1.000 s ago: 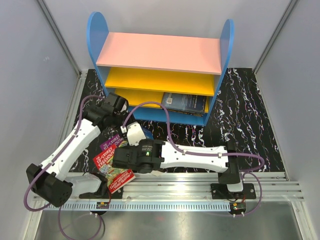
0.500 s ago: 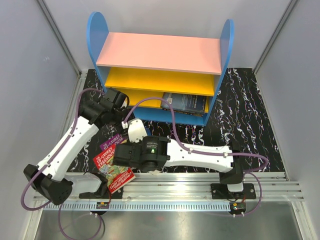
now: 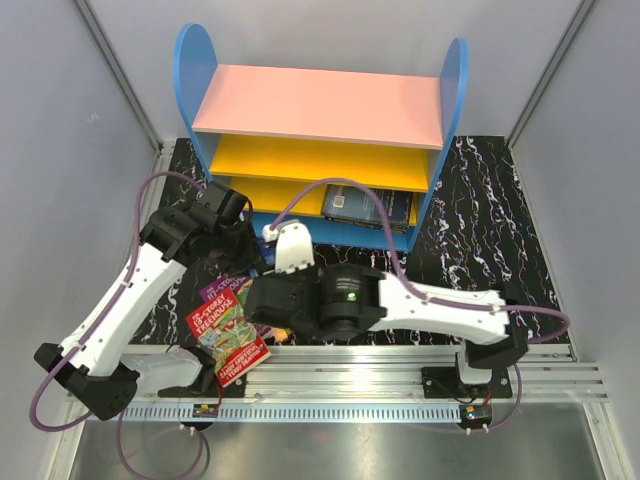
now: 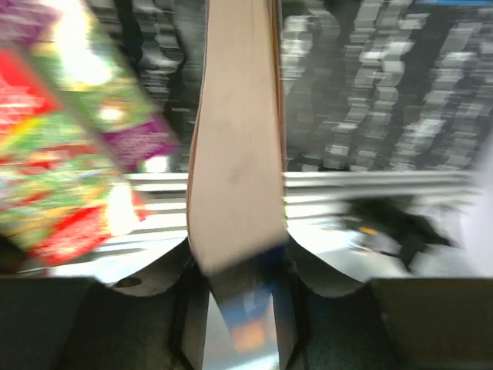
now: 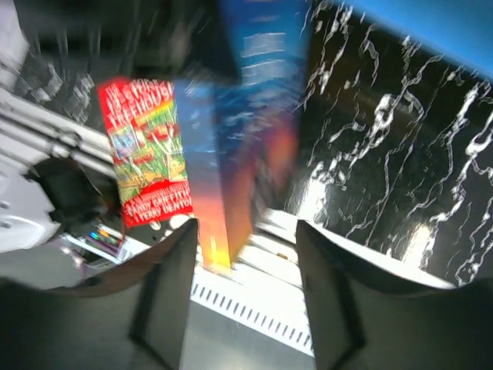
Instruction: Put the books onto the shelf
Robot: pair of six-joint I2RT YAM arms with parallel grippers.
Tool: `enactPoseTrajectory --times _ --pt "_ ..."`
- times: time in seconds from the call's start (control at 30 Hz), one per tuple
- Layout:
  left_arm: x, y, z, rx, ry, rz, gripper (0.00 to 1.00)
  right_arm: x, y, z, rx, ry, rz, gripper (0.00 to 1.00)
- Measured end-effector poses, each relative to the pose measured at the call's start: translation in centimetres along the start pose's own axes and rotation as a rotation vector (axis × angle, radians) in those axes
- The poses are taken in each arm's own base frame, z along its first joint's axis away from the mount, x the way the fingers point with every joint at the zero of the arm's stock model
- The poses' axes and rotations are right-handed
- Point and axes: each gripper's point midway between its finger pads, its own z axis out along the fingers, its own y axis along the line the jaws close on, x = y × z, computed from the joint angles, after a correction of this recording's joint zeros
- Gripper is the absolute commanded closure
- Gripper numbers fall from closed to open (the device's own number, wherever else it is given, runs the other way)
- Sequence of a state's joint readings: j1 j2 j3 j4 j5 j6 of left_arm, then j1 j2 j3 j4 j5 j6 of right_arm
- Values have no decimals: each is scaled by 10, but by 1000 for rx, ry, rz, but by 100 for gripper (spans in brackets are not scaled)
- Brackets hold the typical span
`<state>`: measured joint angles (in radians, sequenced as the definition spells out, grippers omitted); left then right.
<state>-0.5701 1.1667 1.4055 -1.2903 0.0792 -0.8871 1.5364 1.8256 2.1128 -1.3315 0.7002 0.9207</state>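
Note:
A blue-orange book (image 5: 231,154) hangs edge-on, its pale page block (image 4: 235,154) running up the left wrist view. My left gripper (image 4: 239,262) is shut on its lower end and sits just in front of the shelf's foot in the top view (image 3: 238,250). My right gripper (image 5: 246,262) stands open, the book's orange end between its fingers (image 5: 166,297) without touching either. A red Treehouse book (image 3: 228,342) lies on a purple one (image 3: 222,290) near the front edge. The shelf (image 3: 315,105) holds a dark blue book (image 3: 368,207) on its lowest yellow board.
The black marbled table (image 3: 480,230) spreads to the right of the shelf. An aluminium rail (image 3: 380,385) runs along the near edge. Grey walls close in both sides. Purple cables (image 3: 330,195) loop over both arms, in front of the lower boards.
My right gripper's jaws have opened off the blue-orange book. The left arm has swung left and back with the book still in its grip. The right arm has risen.

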Motion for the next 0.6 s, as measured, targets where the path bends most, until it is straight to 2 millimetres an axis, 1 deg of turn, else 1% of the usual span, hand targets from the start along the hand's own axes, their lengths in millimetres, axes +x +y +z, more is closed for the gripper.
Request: enactPoseTrajectory --times 0.03,0.1,0.17,0.23,0.3,0.4,0.5,0.57,0.6 --pt "0 8 0 -32 -4 20 100 -9 -4 -7 -8 -23 18 29" --pt "-2 24 0 -107 -24 55 100 -28 -17 -27 -34 -66 62 23" --pt "-9 35 -4 -163 -54 82 100 -46 -31 -49 -68 -111 107 20" --pt "-15 35 -12 -179 -73 102 100 -60 -47 -70 -95 -151 148 19" --pt "-21 30 -20 -159 -97 115 100 -69 -59 -84 -114 -179 179 18" --pt "-28 20 -31 -123 -133 127 100 -75 -68 -92 -117 -204 205 18" --pt "-35 10 -47 -84 -174 144 100 -72 -68 -88 -107 -199 212 18" --pt "-41 1 -65 -48 -209 164 100 -66 -69 -84 -93 -188 209 18" --pt "-46 -5 -79 -21 -236 178 100 -63 -69 -81 -86 -183 209 18"
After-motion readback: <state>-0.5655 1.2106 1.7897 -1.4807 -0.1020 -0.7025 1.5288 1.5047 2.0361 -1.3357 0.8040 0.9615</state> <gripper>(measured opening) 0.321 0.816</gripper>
